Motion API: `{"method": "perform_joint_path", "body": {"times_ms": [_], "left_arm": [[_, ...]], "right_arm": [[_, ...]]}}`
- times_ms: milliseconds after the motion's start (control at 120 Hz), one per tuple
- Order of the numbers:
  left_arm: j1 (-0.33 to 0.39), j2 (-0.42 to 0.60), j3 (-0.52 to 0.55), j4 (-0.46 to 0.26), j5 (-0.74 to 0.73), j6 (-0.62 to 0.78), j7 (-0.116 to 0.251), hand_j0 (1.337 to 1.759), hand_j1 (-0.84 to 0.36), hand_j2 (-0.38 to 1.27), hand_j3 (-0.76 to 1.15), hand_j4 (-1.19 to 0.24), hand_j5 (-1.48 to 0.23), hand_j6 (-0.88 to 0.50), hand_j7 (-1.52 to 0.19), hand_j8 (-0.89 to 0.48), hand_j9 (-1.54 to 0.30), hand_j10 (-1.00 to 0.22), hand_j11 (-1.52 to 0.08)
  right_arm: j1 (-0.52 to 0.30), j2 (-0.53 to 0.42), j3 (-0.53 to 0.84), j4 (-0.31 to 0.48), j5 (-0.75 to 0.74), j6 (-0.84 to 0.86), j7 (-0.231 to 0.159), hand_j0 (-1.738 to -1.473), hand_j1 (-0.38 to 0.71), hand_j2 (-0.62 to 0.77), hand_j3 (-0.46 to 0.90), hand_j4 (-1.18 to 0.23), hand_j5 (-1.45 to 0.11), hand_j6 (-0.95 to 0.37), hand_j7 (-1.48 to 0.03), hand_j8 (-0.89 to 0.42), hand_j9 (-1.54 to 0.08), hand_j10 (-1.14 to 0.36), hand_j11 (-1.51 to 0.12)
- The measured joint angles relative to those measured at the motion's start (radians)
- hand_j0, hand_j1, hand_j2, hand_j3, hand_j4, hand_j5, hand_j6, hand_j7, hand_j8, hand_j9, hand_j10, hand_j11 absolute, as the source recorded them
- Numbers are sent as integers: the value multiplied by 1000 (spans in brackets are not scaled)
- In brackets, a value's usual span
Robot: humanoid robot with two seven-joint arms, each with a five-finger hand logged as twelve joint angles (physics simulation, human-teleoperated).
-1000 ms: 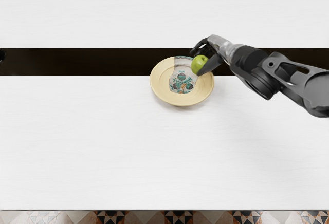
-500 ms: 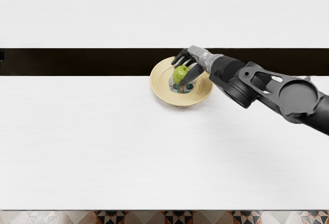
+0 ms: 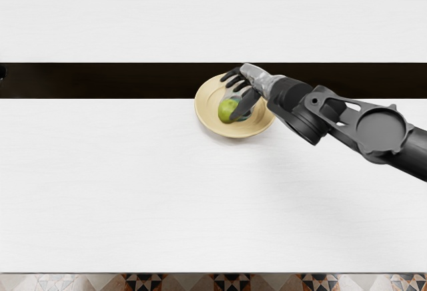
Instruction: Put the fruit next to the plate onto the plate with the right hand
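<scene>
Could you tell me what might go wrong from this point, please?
1. The fruit is round; once the right hand lets go, it may roll over the low rim of the plate.
2. The fingers curl closely around the fruit, so pulling away could drag it along.
3. The plate lies at the edge of the table, by the dark gap; a push could slide it in.
</scene>
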Motion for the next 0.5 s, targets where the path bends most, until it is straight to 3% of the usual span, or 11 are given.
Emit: {"method": "perform_joint_path", "body": {"times_ms": [100, 283, 500], "left_arm": [[1, 0, 0, 0, 0, 0, 0, 1658, 69, 47, 0, -233, -303, -233, -303, -233, -303, -233, -303], [0, 0, 0, 0, 0, 0, 0, 1658, 69, 47, 0, -233, -303, -233, -303, -233, -303, -233, -303], [0, 0, 0, 0, 0, 0, 0, 1658, 69, 47, 0, -233, -303, -233, -303, -233, -303, -233, -303]], "right_arm": [[3, -22, 14, 19, 8, -1, -2, -1658, -26, -22, 0, -280, -366, -274, -365, -258, -365, -275, -365], [6, -156, 57, 106, 103, 17, 0, -1658, -179, -15, 0, -147, -192, -145, -191, -138, -191, -145, -191], [1, -338, 127, 144, 306, 219, 8, -1658, -256, -10, 0, -80, -103, -80, -103, -77, -103, -79, -103]]}}
